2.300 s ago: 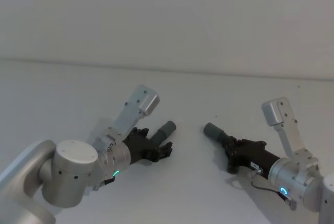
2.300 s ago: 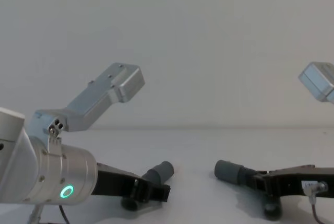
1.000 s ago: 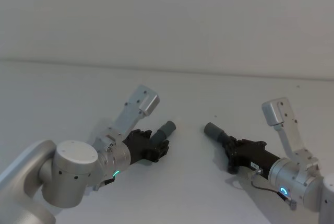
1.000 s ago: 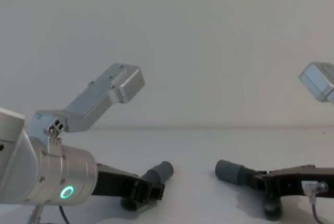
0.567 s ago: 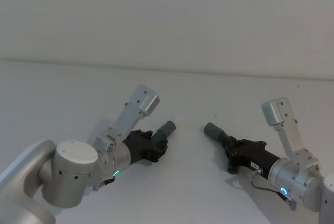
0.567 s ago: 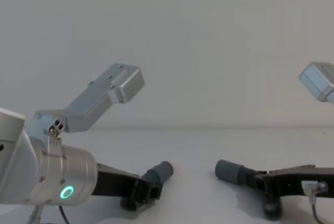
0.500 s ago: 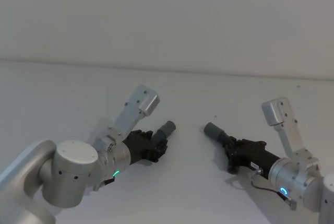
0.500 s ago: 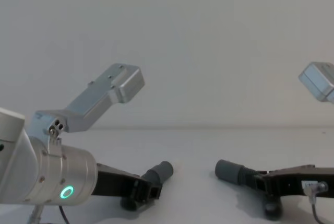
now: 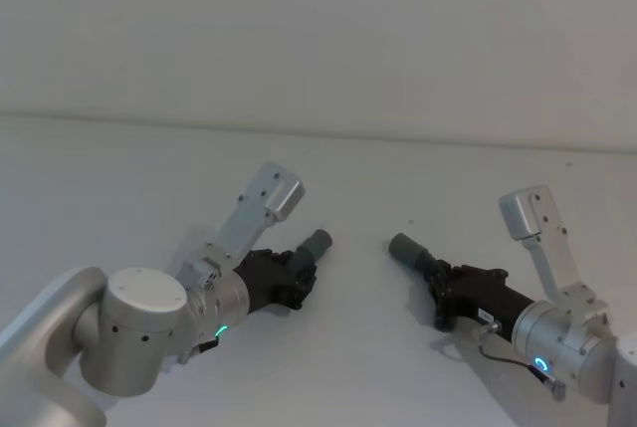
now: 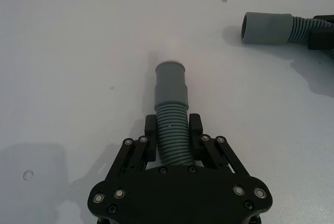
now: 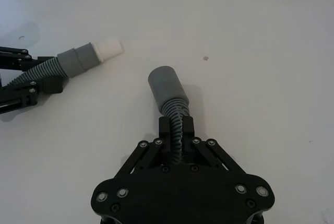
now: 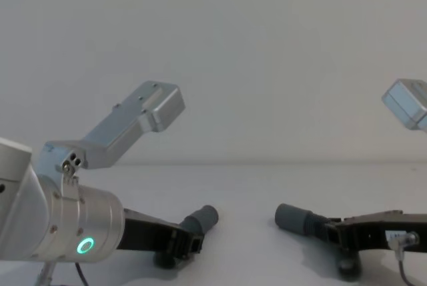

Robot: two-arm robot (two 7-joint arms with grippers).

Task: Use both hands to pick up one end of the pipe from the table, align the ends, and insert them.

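Both grippers of the two-armed robot are clenched on their halves of the pipe, low over the white table (image 9: 358,367). The left gripper (image 10: 173,134) squeezes the ribbed middle of the left pipe piece (image 10: 172,145), whose grey cuff (image 10: 171,85) juts out past the fingertips. The right wrist view shows a paler, narrower tip (image 11: 108,48) beyond that cuff. The right gripper (image 11: 176,128) grasps the ribbed section of the right pipe piece (image 11: 176,117) in the same way, its open-mouthed cuff (image 11: 166,84) leading. From above, the two cuffs sit near the middle of the table, apart, with bare surface between them. The left piece points forward and to the robot's right, the right piece forward and to its left. Their long axes therefore meet at an angle instead of running in one line. Whether either cuff rests on the table or hangs just above it cannot be told. Judging by this, the grasp is made and the alignment is not yet done. Each arm would have to swing its cuff inward until the mouths face squarely, then close the gap. Neither arm looks clearly nearer the meeting point.
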